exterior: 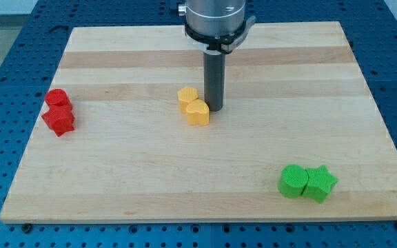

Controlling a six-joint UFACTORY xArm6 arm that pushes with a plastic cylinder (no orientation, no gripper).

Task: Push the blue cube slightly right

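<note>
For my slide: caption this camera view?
My tip beside two yellow blocks; red and green pairs apart; no blue cube visible.

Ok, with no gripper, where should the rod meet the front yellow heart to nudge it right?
Probably its lower left flank, coming from the view's left. My tip sits close beside the yellow heart on its right side, and the other yellow block crowds its upper left.

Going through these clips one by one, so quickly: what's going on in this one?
A robot arm with a straight dark rod is working over a wooden board. My tip sits just to the view's right of two yellow blocks, one of them heart-shaped, close enough that touch cannot be ruled out. Two red blocks sit together at the view's left, and a green round block and green star at the lower right. The task names a blue cube, but none is visible.
</note>
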